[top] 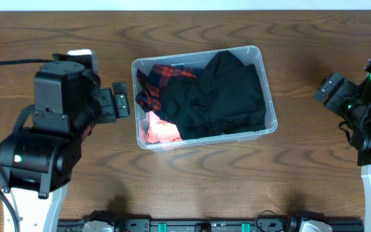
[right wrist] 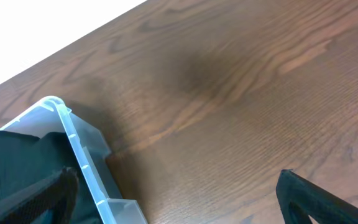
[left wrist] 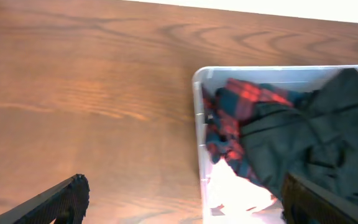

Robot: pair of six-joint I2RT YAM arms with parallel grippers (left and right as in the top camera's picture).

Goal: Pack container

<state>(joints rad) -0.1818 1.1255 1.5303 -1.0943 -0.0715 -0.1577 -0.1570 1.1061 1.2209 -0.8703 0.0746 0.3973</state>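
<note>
The container (top: 269, 103), a clear plastic bin, sits mid-table. It holds a black garment (top: 227, 96), a red plaid cloth (top: 160, 80) and a pink cloth (top: 160, 132). My left gripper (top: 120, 100) is open and empty, just left of the bin's left wall. In the left wrist view its fingers (left wrist: 182, 202) straddle the bin's left rim (left wrist: 199, 124). My right gripper (top: 327, 90) is open and empty, well right of the bin. In the right wrist view its fingers (right wrist: 179, 199) frame the bin's corner (right wrist: 79, 155) and bare wood.
The wooden table (top: 192, 180) runs to its far edge, seen at the top of both wrist views. A black cable (top: 8, 63) lies at the far left. The arm bases stand at the front left and front right.
</note>
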